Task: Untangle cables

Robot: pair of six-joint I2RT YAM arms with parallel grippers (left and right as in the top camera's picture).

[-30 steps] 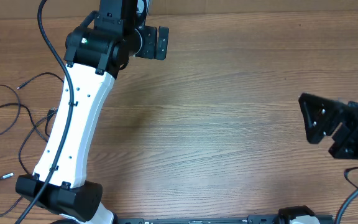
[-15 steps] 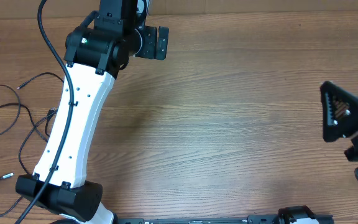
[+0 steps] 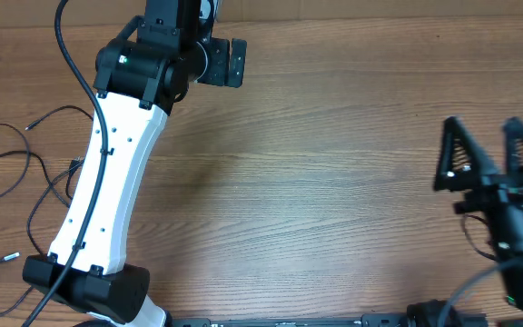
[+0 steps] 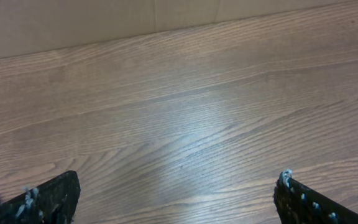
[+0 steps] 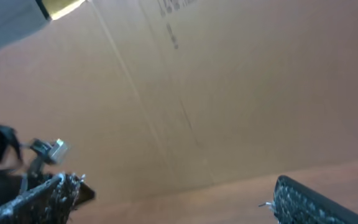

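Several thin black cables (image 3: pixel 12 168) with small silvery plug tips lie as separate loose strands on the wooden table at the far left of the overhead view. My left gripper (image 3: pixel 228 62) is open and empty at the table's far edge, well right of the cables; the left wrist view (image 4: pixel 173 193) shows only bare wood between its fingers. My right gripper (image 3: pixel 496 150) is open and empty at the right edge, fingers pointing away from me; the right wrist view (image 5: pixel 173 199) shows it raised and looking at a cardboard wall.
A cardboard wall (image 5: pixel 229 81) stands behind the table's far edge. My left arm's white link (image 3: pixel 107 182) stretches over the left part of the table, beside the cables. A thicker black arm wire (image 3: pixel 71 54) hangs at the upper left.
My right gripper has swung round at the right edge, from side-on to fingers pointing to the far side. The left arm and the cables have not moved.
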